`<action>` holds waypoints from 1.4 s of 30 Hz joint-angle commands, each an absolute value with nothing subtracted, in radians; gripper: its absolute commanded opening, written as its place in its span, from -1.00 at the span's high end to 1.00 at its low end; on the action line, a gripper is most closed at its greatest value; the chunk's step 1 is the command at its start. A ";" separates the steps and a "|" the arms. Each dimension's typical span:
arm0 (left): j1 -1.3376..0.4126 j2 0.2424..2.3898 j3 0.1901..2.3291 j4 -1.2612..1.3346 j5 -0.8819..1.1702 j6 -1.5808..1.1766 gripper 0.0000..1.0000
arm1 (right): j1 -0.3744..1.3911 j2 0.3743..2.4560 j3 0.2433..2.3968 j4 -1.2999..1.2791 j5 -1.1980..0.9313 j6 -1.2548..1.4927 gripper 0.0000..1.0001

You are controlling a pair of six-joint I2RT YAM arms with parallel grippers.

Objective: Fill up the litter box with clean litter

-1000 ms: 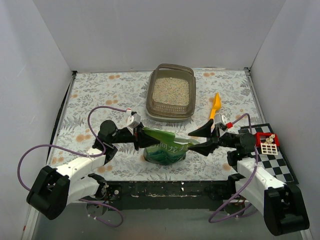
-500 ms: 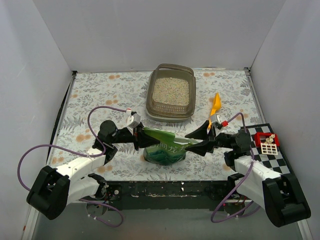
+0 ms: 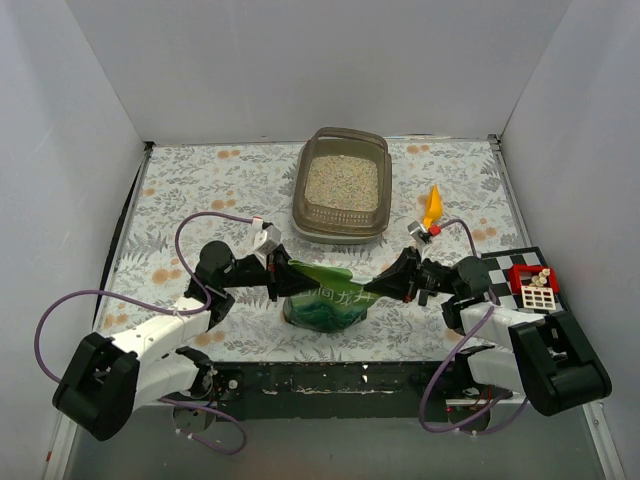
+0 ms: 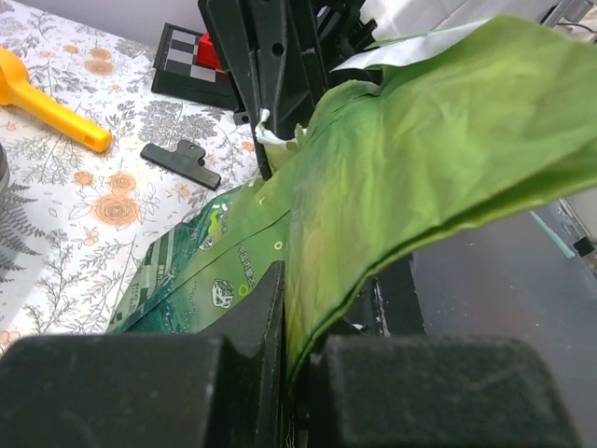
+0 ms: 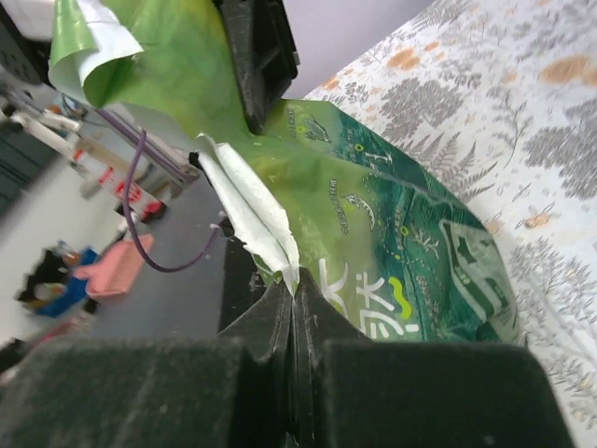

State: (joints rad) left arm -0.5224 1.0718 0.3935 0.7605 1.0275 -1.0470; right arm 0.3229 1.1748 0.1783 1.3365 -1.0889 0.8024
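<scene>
The pouch (image 3: pixel 322 302) rim vanishes inside left fingers (image 4: pixel 140 392) and right fingers (image 5: pixel 149 392)

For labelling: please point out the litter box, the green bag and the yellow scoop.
litter box (image 3: pixel 299 195): top view, left wall.
green bag (image 3: pixel 325 308): top view, printed front.
yellow scoop (image 3: pixel 432 208): top view, its middle.

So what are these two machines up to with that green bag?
Two robot arms hold a green bag between them at the front of the flowered table. The left pincer is clamped on one side of the bag's top and the right pincer on the other. Behind them, the litter box holds a layer of pale litter, and a yellow scoop lies to its right.
</scene>
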 commanded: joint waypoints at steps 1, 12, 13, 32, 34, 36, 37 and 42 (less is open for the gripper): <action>-0.515 0.997 0.449 0.702 1.012 -1.138 1.00 | 0.328 1.220 0.149 1.891 -1.049 1.012 0.97; -0.515 0.936 0.561 0.324 0.951 -1.465 1.00 | 0.328 0.964 0.195 1.134 -1.042 1.077 0.97; -0.515 0.937 0.561 0.298 0.951 -1.482 1.00 | 0.328 0.930 0.219 0.954 -1.035 1.022 0.97; -0.522 0.850 0.496 -0.282 0.925 -1.591 1.00 | 0.330 0.798 0.253 0.112 -1.152 0.870 0.97; -0.522 0.844 0.474 -0.308 0.937 -1.614 1.00 | 0.330 0.792 0.256 0.072 -1.170 0.871 0.97; -0.523 0.842 0.443 -0.311 0.957 -1.640 1.00 | 0.330 0.793 0.253 0.043 -1.196 0.876 0.97; -0.523 0.842 0.425 -0.311 0.965 -1.649 1.00 | 0.330 0.793 0.249 0.025 -1.207 0.874 0.97; -0.523 0.857 0.373 -0.305 0.999 -1.655 1.00 | 0.334 0.792 0.218 -0.092 -1.230 0.804 0.97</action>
